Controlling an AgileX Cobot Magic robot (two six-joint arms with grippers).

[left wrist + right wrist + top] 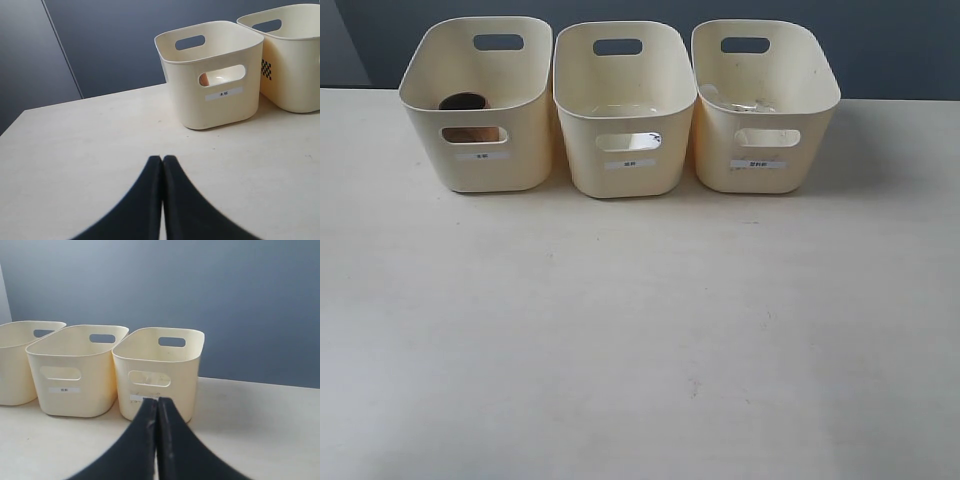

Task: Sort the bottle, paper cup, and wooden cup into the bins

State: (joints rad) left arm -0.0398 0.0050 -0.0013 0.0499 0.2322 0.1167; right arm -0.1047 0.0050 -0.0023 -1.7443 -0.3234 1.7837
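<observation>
Three cream bins stand in a row at the back of the table. The left bin (428,135) (185,100) holds the dark wooden cup (465,102) (203,79), which also shows through the front handle hole. In the middle bin (578,150) (100,385) a pale shape low inside looks like the paper cup (620,109), mostly hidden. The right bin (815,135) (192,380) holds the clear bottle (740,103), lying down. My left gripper (162,157) is shut and empty over bare table. My right gripper (157,399) is shut and empty in front of the right bin. Neither shows in the exterior view.
The pale table (640,330) stretches from the bins to the near edge. A dark blue wall (225,290) rises right behind the bins. Each bin carries a small white front label (630,163).
</observation>
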